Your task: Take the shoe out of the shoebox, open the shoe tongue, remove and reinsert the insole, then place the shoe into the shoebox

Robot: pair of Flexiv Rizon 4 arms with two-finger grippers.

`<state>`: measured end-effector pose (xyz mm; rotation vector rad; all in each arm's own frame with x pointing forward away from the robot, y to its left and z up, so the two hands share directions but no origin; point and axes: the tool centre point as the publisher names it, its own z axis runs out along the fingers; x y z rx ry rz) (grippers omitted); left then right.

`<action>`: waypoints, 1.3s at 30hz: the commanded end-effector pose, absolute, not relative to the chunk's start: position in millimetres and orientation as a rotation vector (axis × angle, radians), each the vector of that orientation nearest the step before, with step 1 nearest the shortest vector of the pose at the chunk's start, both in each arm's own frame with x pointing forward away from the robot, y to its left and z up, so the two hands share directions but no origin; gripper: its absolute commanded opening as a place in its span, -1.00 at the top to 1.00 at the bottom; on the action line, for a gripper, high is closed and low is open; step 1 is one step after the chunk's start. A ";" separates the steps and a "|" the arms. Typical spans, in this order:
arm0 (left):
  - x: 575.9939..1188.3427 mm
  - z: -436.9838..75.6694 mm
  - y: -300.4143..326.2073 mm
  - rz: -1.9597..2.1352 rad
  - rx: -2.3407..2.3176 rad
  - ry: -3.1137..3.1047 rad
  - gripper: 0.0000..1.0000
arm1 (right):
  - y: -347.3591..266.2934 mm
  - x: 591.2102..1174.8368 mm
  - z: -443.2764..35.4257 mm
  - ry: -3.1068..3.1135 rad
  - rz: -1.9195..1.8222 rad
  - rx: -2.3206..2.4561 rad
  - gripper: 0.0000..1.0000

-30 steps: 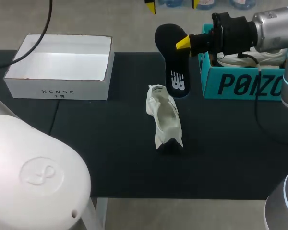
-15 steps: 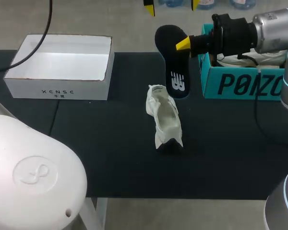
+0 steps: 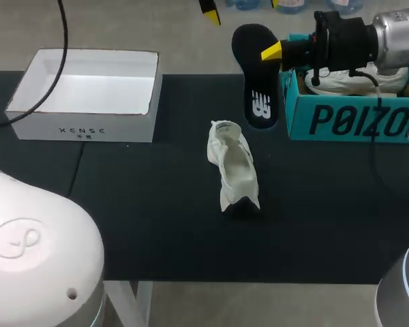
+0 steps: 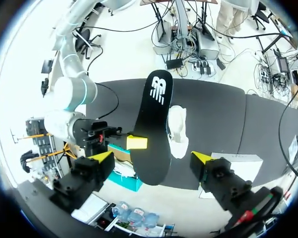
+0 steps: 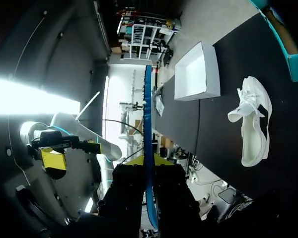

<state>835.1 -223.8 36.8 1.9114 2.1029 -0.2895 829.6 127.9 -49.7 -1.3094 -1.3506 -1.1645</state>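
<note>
A white shoe [image 3: 233,165] sits in the middle of the dark table [image 3: 157,225], its opening facing up. Above the table just behind it hangs a black insole [image 3: 254,71] with a white logo, logo end down, pinched near its upper end by the right gripper [image 3: 267,52]. An open, empty white shoebox [image 3: 82,126] sits far left

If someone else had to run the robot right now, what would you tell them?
Right end effector: shut on the black insole, held in the air beside the teal shoebox.
Left end effector: open, empty, high above the table.
White shoe: lying mid-table, out of any box.
Done: shoe taken out, insole removed.
Left: reinsert the insole, then put the shoe into the shoebox.
</note>
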 end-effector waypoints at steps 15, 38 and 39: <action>820.4 18.1 -196.1 -0.777 1.368 1.660 -1.00 | 117.4 825.2 -2.2 -1.117 -1.184 -1.110 1.00; 845.5 15.2 -233.3 -0.895 1.264 1.588 -0.25 | 128.8 804.1 19.1 -1.066 -1.207 -1.143 1.00; 844.8 14.2 -235.3 -0.898 1.267 1.585 -0.15 | 129.5 804.4 18.8 -1.064 -1.208 -1.146 1.00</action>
